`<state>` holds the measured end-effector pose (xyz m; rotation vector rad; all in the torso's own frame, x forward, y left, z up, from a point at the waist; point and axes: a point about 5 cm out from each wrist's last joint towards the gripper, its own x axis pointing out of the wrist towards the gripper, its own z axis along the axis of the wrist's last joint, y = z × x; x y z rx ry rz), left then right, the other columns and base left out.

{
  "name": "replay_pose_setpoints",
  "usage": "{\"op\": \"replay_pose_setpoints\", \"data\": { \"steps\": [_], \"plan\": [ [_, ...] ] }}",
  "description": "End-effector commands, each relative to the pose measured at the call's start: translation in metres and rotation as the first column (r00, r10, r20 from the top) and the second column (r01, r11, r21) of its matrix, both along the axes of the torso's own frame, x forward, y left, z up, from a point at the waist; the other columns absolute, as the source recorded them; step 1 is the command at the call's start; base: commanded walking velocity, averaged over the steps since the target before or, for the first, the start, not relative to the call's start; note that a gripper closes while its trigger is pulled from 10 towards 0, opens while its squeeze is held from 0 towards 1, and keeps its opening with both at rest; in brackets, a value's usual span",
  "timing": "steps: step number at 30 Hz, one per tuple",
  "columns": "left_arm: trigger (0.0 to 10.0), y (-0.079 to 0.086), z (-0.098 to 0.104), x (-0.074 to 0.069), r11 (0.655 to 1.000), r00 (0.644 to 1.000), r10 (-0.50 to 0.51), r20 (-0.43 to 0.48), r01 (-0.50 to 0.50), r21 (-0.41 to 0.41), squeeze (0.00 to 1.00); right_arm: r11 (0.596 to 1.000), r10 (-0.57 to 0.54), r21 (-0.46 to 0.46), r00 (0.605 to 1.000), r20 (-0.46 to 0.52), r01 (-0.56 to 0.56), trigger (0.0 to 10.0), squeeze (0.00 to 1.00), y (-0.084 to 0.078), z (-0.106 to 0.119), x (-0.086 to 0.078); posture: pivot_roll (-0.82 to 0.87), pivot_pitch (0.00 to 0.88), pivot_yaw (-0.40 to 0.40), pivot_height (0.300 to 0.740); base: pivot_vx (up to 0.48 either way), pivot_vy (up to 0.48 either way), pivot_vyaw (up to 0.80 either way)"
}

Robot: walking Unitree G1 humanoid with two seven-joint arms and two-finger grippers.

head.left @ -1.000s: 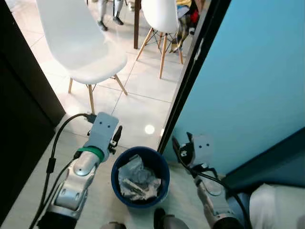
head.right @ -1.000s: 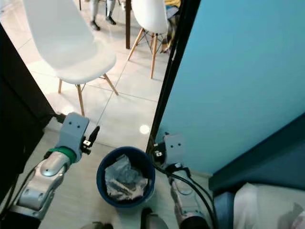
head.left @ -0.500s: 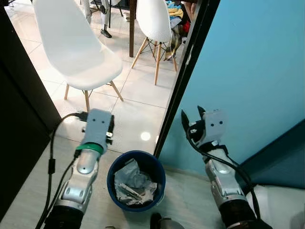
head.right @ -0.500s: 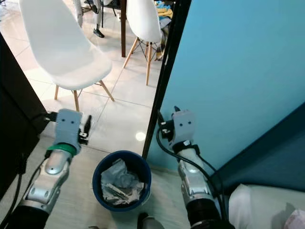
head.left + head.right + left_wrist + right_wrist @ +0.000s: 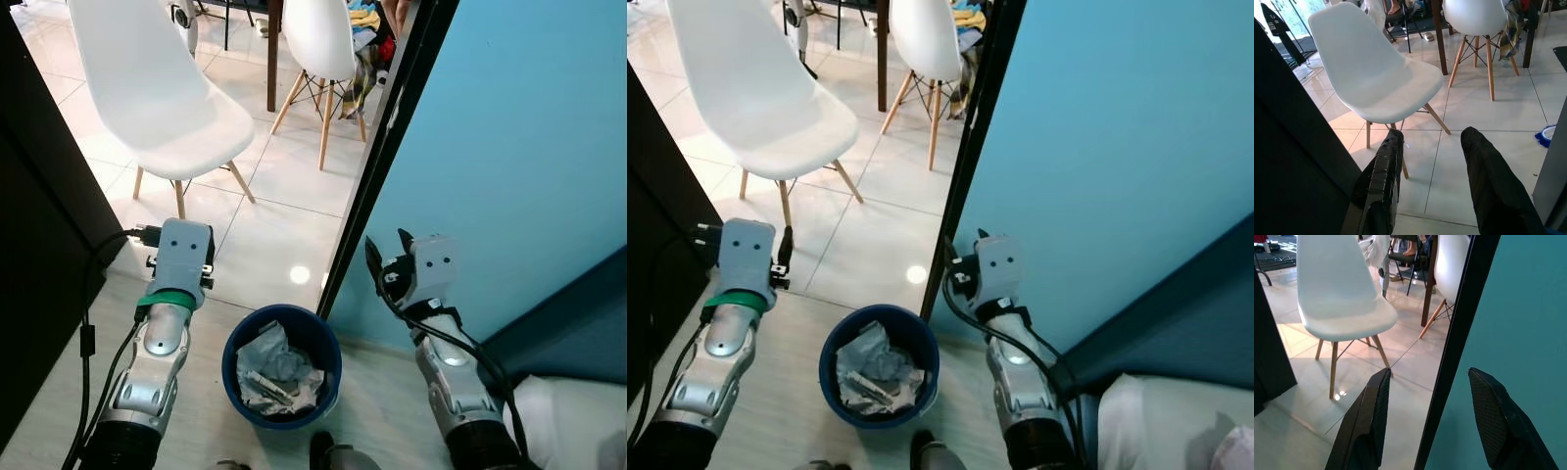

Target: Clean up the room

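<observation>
blue bin [image 5: 282, 363] full of crumpled trash, sits on floor between both arms | left gripper [image 5: 1432, 169] spread wide, empty | right gripper [image 5: 1435, 416] spread wide, empty

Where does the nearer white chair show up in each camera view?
Left eye view: white chair, upper left.
Right eye view: upper left.
Left wrist view: beyond the fingers.
Right wrist view: across the tiles.
Shared landmark: the second white chair behind it.

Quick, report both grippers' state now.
Left gripper: open, holding nothing, raised left of the blue bin.
Right gripper: open, holding nothing, raised beside the teal wall.
</observation>
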<state>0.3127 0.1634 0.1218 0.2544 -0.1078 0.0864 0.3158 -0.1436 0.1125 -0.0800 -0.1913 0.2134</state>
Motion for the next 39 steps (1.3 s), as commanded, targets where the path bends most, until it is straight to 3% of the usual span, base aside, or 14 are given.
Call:
{"op": "replay_pose_setpoints", "data": {
  "steps": [1, 39],
  "plan": [
    [10.0, -0.0009, -0.0043, -0.0008, 1.000, 1.000, 0.001, -0.004, -0.001, 0.006, 0.00, 1.000, -0.003, 0.005, 1.000, -0.029, 0.003, 10.0, 0.00, -0.0011, -0.0052, -0.0038, -0.05, 0.061, 0.011, 0.740, -0.289, 0.000, 0.00],
    [10.0, -0.0040, -0.0050, 0.0031, 1.000, 1.000, -0.016, 0.008, 0.016, 0.010, 0.00, 1.000, -0.009, 0.013, 0.998, -0.061, 0.010, 10.0, 0.00, 0.0019, -0.0073, -0.0063, -0.05, 0.057, 0.024, 0.740, -0.364, 0.000, 0.00]
  ]
}}
